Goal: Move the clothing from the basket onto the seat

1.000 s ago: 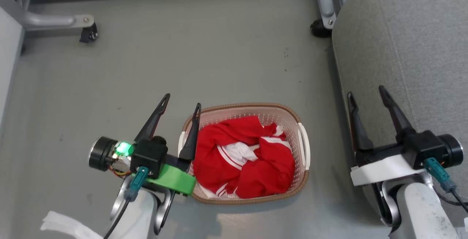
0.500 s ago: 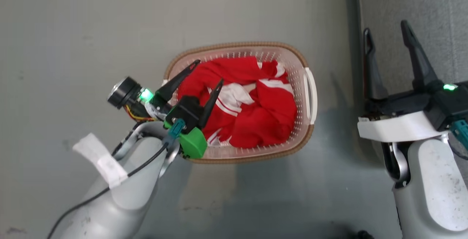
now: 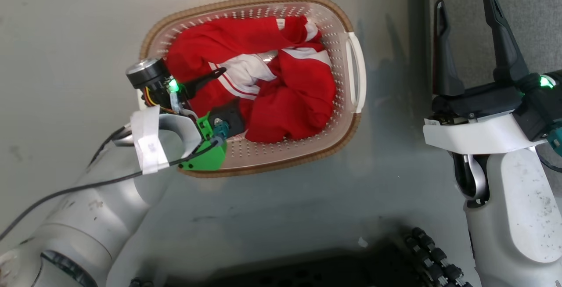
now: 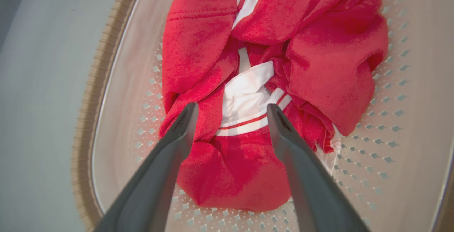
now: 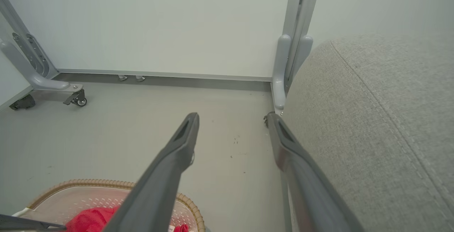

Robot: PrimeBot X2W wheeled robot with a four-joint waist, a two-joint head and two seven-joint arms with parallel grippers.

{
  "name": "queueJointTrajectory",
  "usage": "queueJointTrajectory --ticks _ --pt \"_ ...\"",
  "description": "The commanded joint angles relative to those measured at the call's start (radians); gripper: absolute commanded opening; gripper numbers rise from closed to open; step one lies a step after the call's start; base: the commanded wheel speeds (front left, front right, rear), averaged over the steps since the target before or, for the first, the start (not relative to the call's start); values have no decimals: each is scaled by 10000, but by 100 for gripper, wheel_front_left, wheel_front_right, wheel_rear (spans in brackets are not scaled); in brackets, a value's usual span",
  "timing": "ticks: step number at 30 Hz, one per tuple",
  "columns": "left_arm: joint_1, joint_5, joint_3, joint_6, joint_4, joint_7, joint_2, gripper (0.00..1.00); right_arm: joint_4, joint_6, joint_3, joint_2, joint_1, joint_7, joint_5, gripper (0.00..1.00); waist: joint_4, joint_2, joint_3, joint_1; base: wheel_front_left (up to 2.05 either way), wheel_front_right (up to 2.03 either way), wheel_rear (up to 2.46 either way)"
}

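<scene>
Inside the perforated plastic basket (image 4: 120, 68), at crumpled red clothing (image 4: 319, 65) (soft, white-striped), the left pincer (image 4: 231, 107) gapes unclenched.

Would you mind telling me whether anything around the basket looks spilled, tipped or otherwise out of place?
Nothing stands out. The clothing lies crumpled but wholly inside the basket, which sits upright on the floor a little apart from the seat. Nothing hangs over its rim or lies beside it.
</scene>
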Motion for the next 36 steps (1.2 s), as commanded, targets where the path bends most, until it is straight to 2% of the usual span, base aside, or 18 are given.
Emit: queueJointTrajectory --ticks 1,8,12,23,31,32,34,36 --pt "-381 -86 -243 -21 363 9 1 100 0 1 49 3 -199 -31 153 100 -526 0 541 -1 0 0 0" --pt "-1263 -639 -2058 -22 2050 50 -363 100 101 1 283 7 -397 -31 722 100 -886 0 890 -1 0 0 0" --pt "-1502 -1030 -2564 -21 2648 441 -435 100 119 1 418 3 -515 -31 984 100 -1173 0 1073 -1 0 0 0" --pt "-1736 -1562 -2767 -3 2958 1399 -168 100 60 1 486 6 -491 -31 1229 100 -1498 0 1587 -1 0 0 0" --pt "-1776 -1465 -2766 -3 2951 1557 -96 100 9 1 441 5 -646 -31 1311 100 -1471 0 1912 -1 0 0 0" --pt "-1750 -1431 -2768 -3 2955 1582 -109 75 10 1 452 5 -662 -31 1312 100 -1461 0 1924 -1 0 0 0" --pt "-1819 -1288 -2768 -4 2851 1359 -125 0 32 1 503 5 -677 -31 1307 100 -1435 0 1935 -1 0 0 0" --pt "-1843 -1227 -2767 -4 2863 1256 -138 0 78 1 527 5 -700 -31 1320 100 -1406 0 1920 -1 0 0 0"
